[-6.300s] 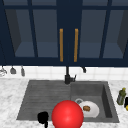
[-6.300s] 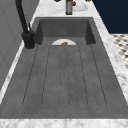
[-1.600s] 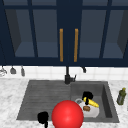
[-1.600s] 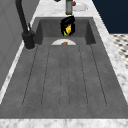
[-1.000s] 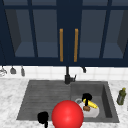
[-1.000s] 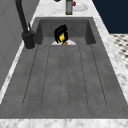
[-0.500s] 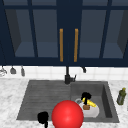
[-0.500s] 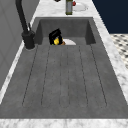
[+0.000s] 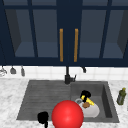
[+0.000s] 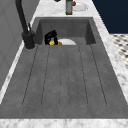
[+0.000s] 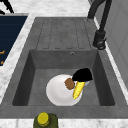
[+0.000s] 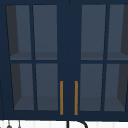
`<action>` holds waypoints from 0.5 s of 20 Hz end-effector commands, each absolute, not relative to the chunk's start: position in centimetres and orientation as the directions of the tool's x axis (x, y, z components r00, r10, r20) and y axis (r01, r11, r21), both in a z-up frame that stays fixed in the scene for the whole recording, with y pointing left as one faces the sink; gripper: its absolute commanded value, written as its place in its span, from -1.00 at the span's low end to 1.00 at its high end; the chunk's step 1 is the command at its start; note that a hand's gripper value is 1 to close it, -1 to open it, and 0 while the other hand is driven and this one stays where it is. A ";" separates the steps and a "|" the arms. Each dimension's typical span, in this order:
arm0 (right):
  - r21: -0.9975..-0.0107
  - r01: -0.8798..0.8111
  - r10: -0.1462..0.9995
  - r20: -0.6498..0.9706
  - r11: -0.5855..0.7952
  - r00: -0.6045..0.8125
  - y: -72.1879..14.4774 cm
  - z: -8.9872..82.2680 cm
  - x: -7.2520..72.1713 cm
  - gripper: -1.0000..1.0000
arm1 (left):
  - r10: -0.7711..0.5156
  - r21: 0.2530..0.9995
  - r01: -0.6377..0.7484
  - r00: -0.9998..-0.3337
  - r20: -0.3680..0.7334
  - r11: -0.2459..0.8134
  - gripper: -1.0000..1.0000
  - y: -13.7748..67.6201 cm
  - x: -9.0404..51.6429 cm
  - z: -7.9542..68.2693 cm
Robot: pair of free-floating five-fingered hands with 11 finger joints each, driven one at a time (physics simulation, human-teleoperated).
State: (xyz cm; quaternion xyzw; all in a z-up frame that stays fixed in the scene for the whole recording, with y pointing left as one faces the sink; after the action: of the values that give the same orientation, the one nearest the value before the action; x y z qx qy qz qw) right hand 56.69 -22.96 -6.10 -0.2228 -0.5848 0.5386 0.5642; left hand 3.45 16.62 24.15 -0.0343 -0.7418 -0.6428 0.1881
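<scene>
My right hand [image 9: 85,94] is low in the sink basin [image 9: 105,97], curled round a yellow stick-shaped thing [image 11: 78,90] whose free end rests over a white plate [image 11: 58,93]. A brown lump [image 11: 69,83] lies on the plate beside it; I cannot tell if the two are joined. The left side view has the same hand [image 10: 51,37] just above the plate [image 10: 67,42], next to the basin's left wall. My left hand [image 9: 43,117] hangs idle at the sink's front left edge, and in the right side view its fingers [image 11: 6,6] look straight.
A large red ball [image 9: 67,115] sits in front of the sink's front edge. The black tap [image 9: 67,76] rises behind the basin. A green bottle [image 9: 121,96] stands on the right counter. The ribbed draining board [image 10: 65,75] lies left of the basin. Dark glass-door cabinets [image 12: 68,60] hang above.
My right hand came into the basin holding the yellow thing and has sunk from above the rim down to the plate. The left hand and the red ball stayed put.
</scene>
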 end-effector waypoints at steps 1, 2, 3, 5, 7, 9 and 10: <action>-0.893 -0.332 0.863 0.405 0.302 -0.303 -24.3 -5.8 54.2 1.00 | -0.191 0.941 0.293 -0.927 0.323 0.171 0.00 16.6 3.4 24.2; -0.899 -0.304 0.862 0.404 0.314 -0.305 -24.7 -4.8 53.9 1.00 | -0.191 0.941 0.293 -0.927 0.323 0.171 0.00 16.6 3.4 24.2; -0.907 -0.284 0.863 0.394 0.311 -0.316 -25.2 -3.6 53.7 1.00 | -0.191 0.941 0.293 -0.927 0.323 0.171 0.00 16.6 3.4 24.2; -0.910 -0.275 0.856 0.394 0.311 -0.334 -26.4 -2.1 53.0 1.00 | -0.191 0.941 0.293 -0.927 0.323 0.171 0.00 16.6 3.4 24.2; -0.915 -0.275 0.862 0.379 0.295 -0.338 -26.9 -1.6 52.5 1.00 | -0.191 0.941 0.293 -0.927 0.323 0.171 0.00 16.6 3.4 24.2; -0.929 -0.271 0.873 0.338 0.250 -0.351 -26.3 -1.9 52.7 1.00 | -0.191 0.941 0.293 -0.927 0.323 0.171 0.00 16.6 3.4 24.2; -0.931 -0.275 0.876 0.329 0.239 -0.353 -26.5 -1.8 52.6 1.00 | -0.191 0.941 0.293 -0.927 0.323 0.171 0.00 16.6 3.4 24.2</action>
State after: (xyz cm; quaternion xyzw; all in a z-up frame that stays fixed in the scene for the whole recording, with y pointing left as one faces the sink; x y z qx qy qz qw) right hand 52.65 -26.59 -2.56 -0.2270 -0.5912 0.5362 0.5581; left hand 3.45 16.62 24.15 -0.0343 -0.7418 -0.6428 0.1881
